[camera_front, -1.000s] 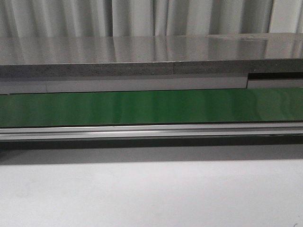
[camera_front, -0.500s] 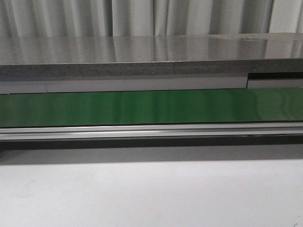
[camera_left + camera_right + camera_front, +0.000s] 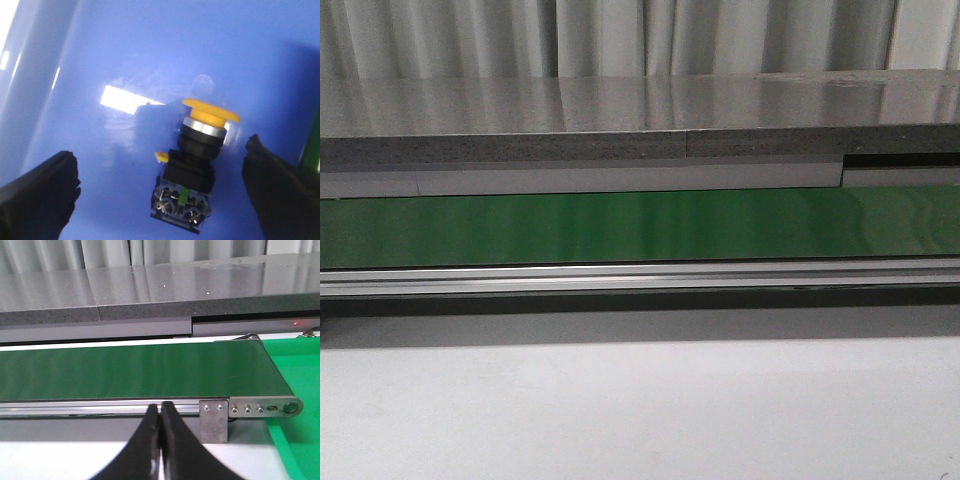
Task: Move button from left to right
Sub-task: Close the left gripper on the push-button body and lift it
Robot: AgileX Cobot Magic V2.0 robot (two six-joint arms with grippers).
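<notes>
In the left wrist view the button [image 3: 196, 165] lies on its side on a glossy blue surface [image 3: 125, 55]. Its yellow cap points away from the wrist and its black body with a green mark faces the camera. My left gripper [image 3: 162, 157] is open, with one dark finger [image 3: 40, 192] on each side of the button and not touching it. My right gripper [image 3: 160, 409] is shut with nothing between its fingers and points at the conveyor's metal rail. Neither gripper nor the button shows in the front view.
A green conveyor belt [image 3: 640, 225] with an aluminium rail [image 3: 640, 278] runs across the front view, behind a white tabletop [image 3: 640, 410]. A grey ledge [image 3: 640, 145] lies beyond the belt. In the right wrist view the belt's end roller [image 3: 287, 407] meets a green surface [image 3: 300, 450].
</notes>
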